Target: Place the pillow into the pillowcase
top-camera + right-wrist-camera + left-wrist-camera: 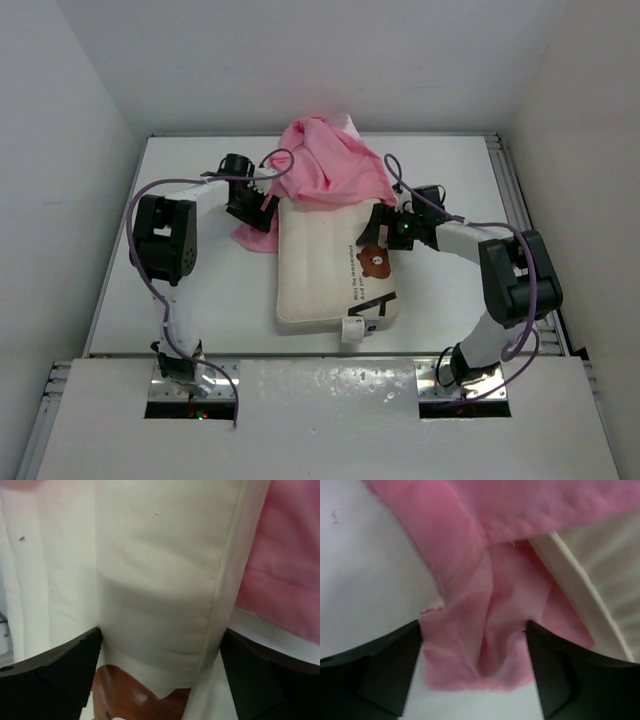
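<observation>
Top external view: the cream-white plump rectangular pillow (330,270) with a brown bear face and black lettering lies on the white table (450,300) between the two arms. Its far end is tucked under the crumpled pink pillowcase (325,165).

The left claw (262,205) sits at the pillow's far left corner. In its wrist view, a bunched pink fold fills the gap between its black fingers (385,665) and is not yet pinched there, with the pillow's piped edge just to the right.

The right claw (375,225) is open across the pillow's right edge. Cream fabric is between its fingers (55,670), the brown bear print (130,695) is just beneath, and pink cloth lies to the right.
</observation>
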{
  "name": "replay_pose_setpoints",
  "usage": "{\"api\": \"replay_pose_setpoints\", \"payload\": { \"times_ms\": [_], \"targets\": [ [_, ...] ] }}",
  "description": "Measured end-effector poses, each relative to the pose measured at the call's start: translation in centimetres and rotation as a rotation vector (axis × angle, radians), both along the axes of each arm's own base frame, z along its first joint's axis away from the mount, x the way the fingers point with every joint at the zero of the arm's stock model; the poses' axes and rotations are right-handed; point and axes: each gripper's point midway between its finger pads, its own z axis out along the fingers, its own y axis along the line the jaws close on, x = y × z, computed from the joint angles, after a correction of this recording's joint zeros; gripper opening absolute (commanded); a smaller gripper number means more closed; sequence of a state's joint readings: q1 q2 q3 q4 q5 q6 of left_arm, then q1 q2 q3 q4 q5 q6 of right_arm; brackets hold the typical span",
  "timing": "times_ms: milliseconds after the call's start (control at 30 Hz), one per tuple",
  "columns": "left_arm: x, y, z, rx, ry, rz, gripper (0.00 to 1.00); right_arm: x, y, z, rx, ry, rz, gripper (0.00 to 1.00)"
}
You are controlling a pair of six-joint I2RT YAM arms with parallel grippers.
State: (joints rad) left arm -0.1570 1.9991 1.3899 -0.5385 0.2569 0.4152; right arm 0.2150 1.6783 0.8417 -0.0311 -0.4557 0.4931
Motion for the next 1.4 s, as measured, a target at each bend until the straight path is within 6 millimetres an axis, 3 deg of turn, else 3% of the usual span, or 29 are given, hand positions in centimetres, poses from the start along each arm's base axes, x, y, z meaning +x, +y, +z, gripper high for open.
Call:
{"api": "replay_pose_setpoints", "payload": {
  "times_ms": [33, 67, 133, 167, 400, 467, 533, 600, 700, 767, 800, 900, 967, 1100, 1233, 1400],
  "targets": [
    [0.3, -0.1, -0.6, -0.005, 0.003, 0.008, 0.65, -0.1, 0.5, -0.2, 0.023, 0.000, 0.010, 0.81],
    [0.7, -0.1, -1.0, 0.000, -0.002, 0.005, 0.49, -0.3, 1.0, -0.4, 0.050, 0.005, 0.020, 0.59],
    [1.4, -0.9, -1.0, -0.024, -0.020, -0.007, 0.30, -0.4, 2.0, -0.6, 0.112, 0.022, 0.040, 0.19],
    [1.6, -1.2, -1.1, -0.031, -0.024, -0.023, 0.00, -0.3, 2.8, -0.3, 0.166, 0.028, 0.048, 0.00],
    [-0.6, -4.1, -0.8, -0.080, 0.032, -0.129, 0.00, 0.8, 5.3, 1.2, 0.298, 0.043, 0.028, 0.00],
    [-0.9, -4.0, 0.9, -0.084, 0.051, -0.144, 0.00, 1.9, 5.6, 2.3, 0.318, 0.036, 0.003, 0.00],
    [-0.2, -3.9, 4.3, -0.091, 0.004, -0.155, 0.00, 4.0, 6.0, 4.4, 0.335, -0.010, -0.026, 0.00],
    [0.8, -3.9, 9.7, -0.102, -0.116, -0.173, 0.00, 7.1, 6.2, 7.9, 0.362, -0.106, -0.068, 0.00],
    [0.7, -4.1, 18.7, -0.131, -0.318, -0.212, 0.00, 10.5, 5.8, 14.3, 0.427, -0.274, -0.137, 0.00],
    [-0.3, -4.2, 22.3, -0.144, -0.419, -0.238, 0.00, 11.2, 5.4, 18.3, 0.476, -0.365, -0.173, 0.00],
    [-1.1, -4.1, 23.0, -0.147, -0.437, -0.245, 0.00, 11.3, 5.2, 19.9, 0.497, -0.403, -0.189, 0.00],
    [-3.4, -3.9, 21.6, -0.148, -0.401, -0.267, 0.00, 11.3, 5.0, 22.4, 0.525, -0.459, -0.232, 0.00],
    [-4.6, -3.8, 18.7, -0.148, -0.312, -0.281, 0.00, 11.1, 5.0, 21.7, 0.518, -0.456, -0.275, 0.00],
    [-7.9, -3.7, 13.0, -0.124, -0.125, -0.342, 0.00, 9.8, 5.5, 15.8, 0.449, -0.331, -0.341, 0.00],
    [-12.6, -4.6, 9.7, -0.074, 0.000, -0.518, 0.00, 8.6, 6.8, 10.0, 0.367, -0.184, -0.357, 0.00],
    [-18.3, -4.1, 6.1, 0.062, 0.094, -0.725, 0.03, 6.9, 7.6, 6.7, 0.318, -0.093, -0.358, 0.00]
  ]
}}
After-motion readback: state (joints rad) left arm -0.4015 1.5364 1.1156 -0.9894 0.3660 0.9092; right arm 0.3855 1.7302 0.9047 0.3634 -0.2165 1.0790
